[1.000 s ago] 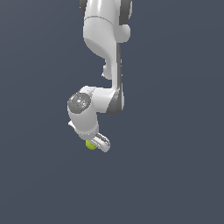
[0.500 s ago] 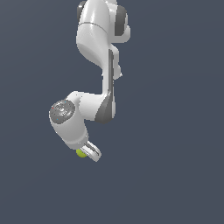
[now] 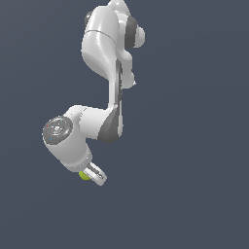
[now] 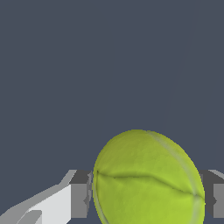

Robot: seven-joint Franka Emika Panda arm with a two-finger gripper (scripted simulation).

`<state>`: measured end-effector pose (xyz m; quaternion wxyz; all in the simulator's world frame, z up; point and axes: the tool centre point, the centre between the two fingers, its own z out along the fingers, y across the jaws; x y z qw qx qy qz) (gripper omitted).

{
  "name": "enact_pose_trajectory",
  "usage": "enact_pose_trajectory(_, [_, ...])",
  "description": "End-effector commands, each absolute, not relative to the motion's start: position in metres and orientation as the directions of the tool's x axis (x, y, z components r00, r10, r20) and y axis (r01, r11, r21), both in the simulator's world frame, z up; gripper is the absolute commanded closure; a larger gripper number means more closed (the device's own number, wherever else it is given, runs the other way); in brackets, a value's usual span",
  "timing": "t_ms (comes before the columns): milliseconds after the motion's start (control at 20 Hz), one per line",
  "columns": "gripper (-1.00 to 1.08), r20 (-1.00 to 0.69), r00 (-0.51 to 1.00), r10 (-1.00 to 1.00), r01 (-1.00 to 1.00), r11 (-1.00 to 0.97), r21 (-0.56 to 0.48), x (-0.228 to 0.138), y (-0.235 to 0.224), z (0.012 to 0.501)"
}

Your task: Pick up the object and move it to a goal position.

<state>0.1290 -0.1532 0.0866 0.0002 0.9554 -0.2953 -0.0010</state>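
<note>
Clamped tight on the yellow-green ball (image 4: 146,179), the white gripper (image 3: 91,174) at seven o'clock in the exterior view, ball peeking out at the gripper's nine o'clock; grey fingers (image 4: 79,194) pressing both sides.

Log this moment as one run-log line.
phase: carry | claw: shut on ball | ball: between the fingers, held above the plain floor | goal: not visible
</note>
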Motion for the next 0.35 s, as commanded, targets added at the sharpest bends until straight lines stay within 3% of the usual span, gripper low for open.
enact_pose_trajectory(0, [1.08,0.000,0.826,-0.564,-0.564,-0.826,0.000,0.1325,-0.1553,0.0884])
enact_pose_trajectory(300, [1.08,0.000,0.826,-0.564,-0.564,-0.826,0.000,0.1349,-0.1571,0.0888])
